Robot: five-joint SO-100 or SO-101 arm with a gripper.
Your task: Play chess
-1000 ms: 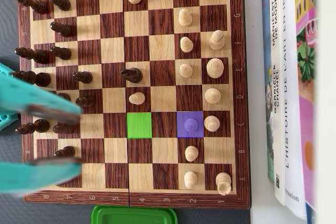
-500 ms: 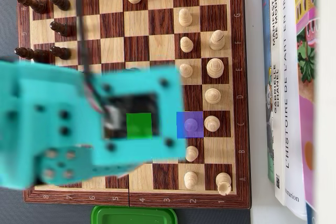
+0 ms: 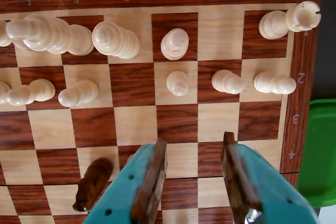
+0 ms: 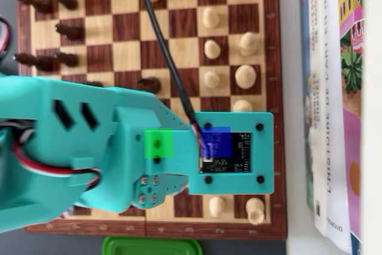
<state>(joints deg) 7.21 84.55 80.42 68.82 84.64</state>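
Facing gripper (image 3: 191,153): white pawn (image 3: 177,83) ahead

I see a dark grey table (image 4: 9,28) carrying the wooden chessboard (image 4: 271,58). A green container (image 4: 152,246) lies just beside the board's lower edge in the overhead view. Books (image 4: 334,88) lie along the board's right side there, on a white surface (image 4: 295,147).
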